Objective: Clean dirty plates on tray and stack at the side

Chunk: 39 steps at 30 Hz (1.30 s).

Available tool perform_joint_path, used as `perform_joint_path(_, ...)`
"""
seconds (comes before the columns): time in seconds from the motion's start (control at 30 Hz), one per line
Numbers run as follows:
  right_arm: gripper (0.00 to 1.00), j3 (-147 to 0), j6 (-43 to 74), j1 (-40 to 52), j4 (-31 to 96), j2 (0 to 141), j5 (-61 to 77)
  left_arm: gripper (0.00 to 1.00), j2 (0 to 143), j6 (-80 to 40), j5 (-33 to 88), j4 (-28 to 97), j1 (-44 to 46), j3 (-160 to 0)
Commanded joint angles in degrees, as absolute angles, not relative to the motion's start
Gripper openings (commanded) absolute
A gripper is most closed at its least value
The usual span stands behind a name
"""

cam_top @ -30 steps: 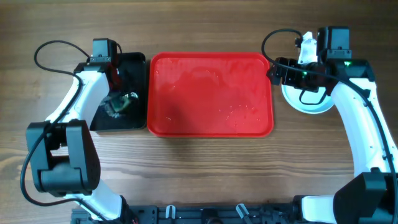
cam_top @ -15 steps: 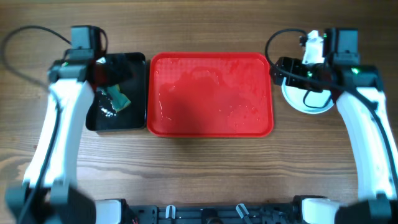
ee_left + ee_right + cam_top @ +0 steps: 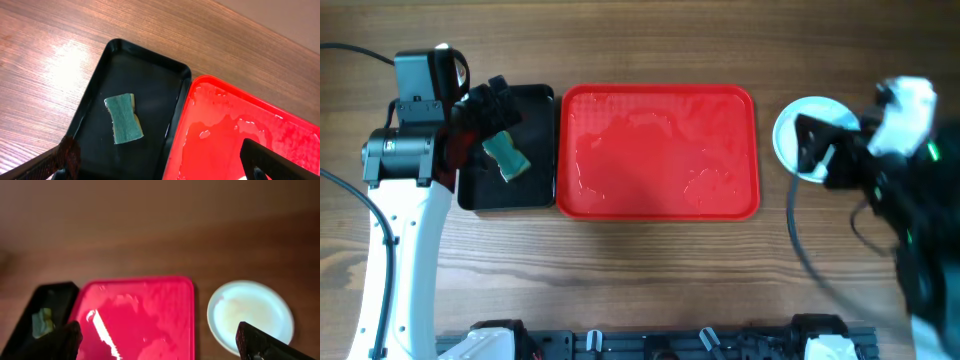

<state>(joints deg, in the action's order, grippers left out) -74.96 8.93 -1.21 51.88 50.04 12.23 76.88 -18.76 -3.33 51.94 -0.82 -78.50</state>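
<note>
Both arms have drawn back: left gripper (image 3: 160,162) gapes empty over the sponge (image 3: 124,119), right gripper (image 3: 160,341) likewise over the plate. Tray (image 3: 660,205) bare, one plate at frame right; task looks done.

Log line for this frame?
red plastic tray: plate-free | aqua round plate: beside tray | green sponge: black tray | left gripper, right gripper: open

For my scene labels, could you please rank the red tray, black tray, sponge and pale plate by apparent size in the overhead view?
1. red tray
2. black tray, partly covered by the left arm
3. pale plate, partly covered by the right arm
4. sponge
</note>
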Motion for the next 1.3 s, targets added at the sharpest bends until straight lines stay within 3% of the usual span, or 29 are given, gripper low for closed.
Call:
perform_joint_path(0.0,1.00,-75.9,9.1,-1.1,52.0,43.9,11.0,1.00,76.9,-18.9,-2.9,52.0,-0.6,-78.7)
perform_joint_path(0.3,0.99,-74.9,6.3,-1.1,55.6,40.3,7.6,1.00,76.9,-18.9,-2.9,52.0,-0.6,-78.7)
perform_joint_path(0.43,0.99,-67.5,7.5,-1.0,44.4,38.6,7.9,1.00,76.9,-18.9,-2.9,52.0,-0.6,-78.7)
perform_joint_path(0.7,1.00,-31.2,7.9,-0.4,6.7,20.6,10.6,1.00,76.9,-18.9,-2.9,52.0,-0.6,-78.7)
perform_joint_path(0.97,1.00,-10.6,7.6,3.5,-2.0,6.7,6.3,1.00,76.9,-18.9,-2.9,52.0,-0.6,-78.7)
perform_joint_path(1.27,1.00,-0.9,7.7,5.3,-4.4,0.1,5.1,1.00,76.9,-18.9,-2.9,52.0,-0.6,-78.7)
